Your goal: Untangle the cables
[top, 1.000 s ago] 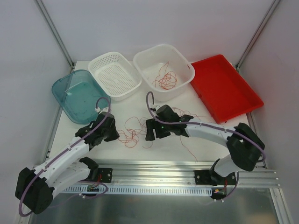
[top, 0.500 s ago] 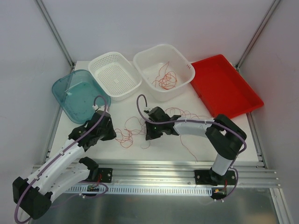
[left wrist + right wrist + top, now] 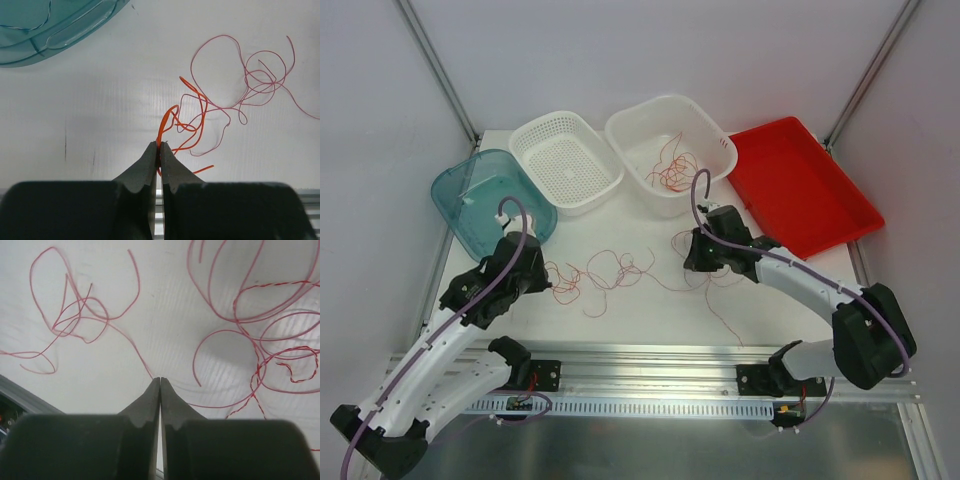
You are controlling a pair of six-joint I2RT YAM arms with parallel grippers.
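The cables (image 3: 616, 268) are thin red-orange strands stretched in loops across the white table between my two grippers. On the left, my left gripper (image 3: 544, 274) is shut on a bright orange strand (image 3: 199, 107), which is pinched right at the fingertips (image 3: 152, 150). My right gripper (image 3: 691, 263) is shut too, and a thin red strand (image 3: 134, 346) passes beneath its closed tips. More loops, one of them twisted (image 3: 260, 365), lie just right of that gripper. Another bunch of cables (image 3: 673, 170) sits inside the white bin.
Along the back stand a teal bin (image 3: 480, 205), a white perforated basket (image 3: 565, 160), the white bin (image 3: 638, 128) and a red tray (image 3: 800, 190). The teal bin's rim (image 3: 75, 27) lies just beyond my left gripper. A metal rail (image 3: 650, 365) runs along the near edge.
The right gripper closed and moved right and back. The left arm pulled left with its strand. The tangle between them has spread into a long line.
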